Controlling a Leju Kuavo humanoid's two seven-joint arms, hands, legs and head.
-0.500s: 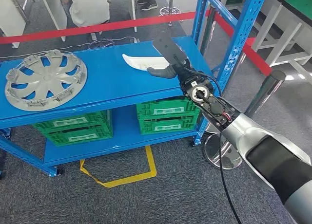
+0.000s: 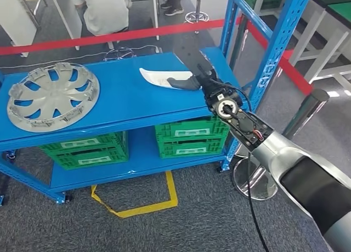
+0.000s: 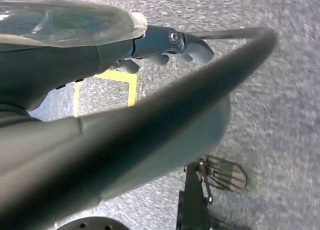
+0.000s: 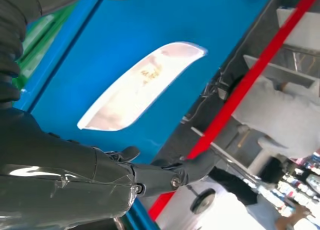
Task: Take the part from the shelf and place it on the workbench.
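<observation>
Holding the right hand (image 2: pixel 198 71) out over the right part of the blue shelf (image 2: pixel 120 93), above its top board, with the silver arm coming in from the lower right. Keeping the dark fingers (image 2: pixel 188 55) stretched almost straight and apart from the thumb (image 2: pixel 182 83), and gripping nothing. Seeing the part (image 2: pixel 159 76), a thin white curved piece, lying flat on the top board just beside this hand. In the head view, having the thumb over the near end of the part; not being able to tell whether touching it or only hanging above. In the right wrist view, looking at the part (image 4: pixel 143 85) on the blue surface with the fingers (image 4: pixel 177 177) apart from it.

Hanging the left hand (image 3: pixel 151 42) over the grey carpet floor, fingers loosely extended and holding nothing.

Also noticing a grey wheel cover (image 2: pixel 52 96) resting on the left side of the same board, well apart from the part. Seeing two stacks of green crates (image 2: pixel 190 136) sitting on the lower board, a red barrier tape (image 2: pixel 124 35) running behind the shelf, a person (image 2: pixel 103 11) sitting beyond the tape, and yellow floor marking (image 2: pixel 140 205) lying in front of the shelf.
</observation>
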